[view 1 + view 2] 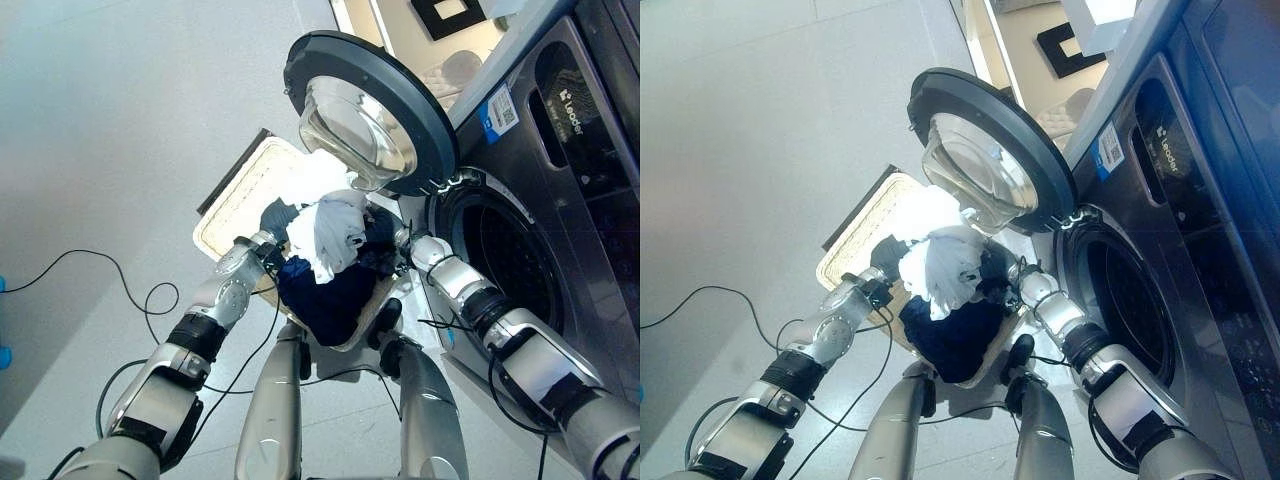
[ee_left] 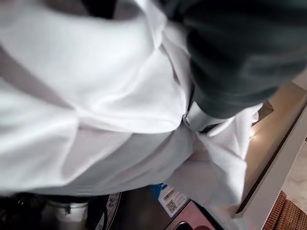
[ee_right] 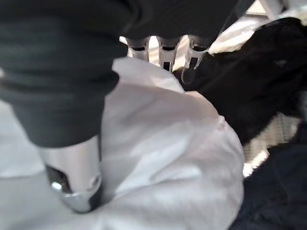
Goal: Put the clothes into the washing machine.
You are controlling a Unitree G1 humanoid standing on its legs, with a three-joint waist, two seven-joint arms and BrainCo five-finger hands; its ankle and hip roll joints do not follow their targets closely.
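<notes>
Clothes (image 1: 328, 250), white over dark, bundled between left hand (image 1: 272, 222) and right hand (image 1: 400, 238) over the basket (image 1: 240, 190), beside the washing machine (image 1: 520, 250); fingers pressed into cloth, grip unclear; soft, floppy, best gathered from underneath

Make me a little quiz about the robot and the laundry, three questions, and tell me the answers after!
1. True or false: the washing machine door is shut.
2. What colour is the cloth on top of the bundle between the left hand and the right hand?
3. What sits on the floor under the bundle? A) a basket B) a chair C) a bucket

Key: 1 false, it stands open. 2 white, with dark clothes beneath. 3 A.
</notes>
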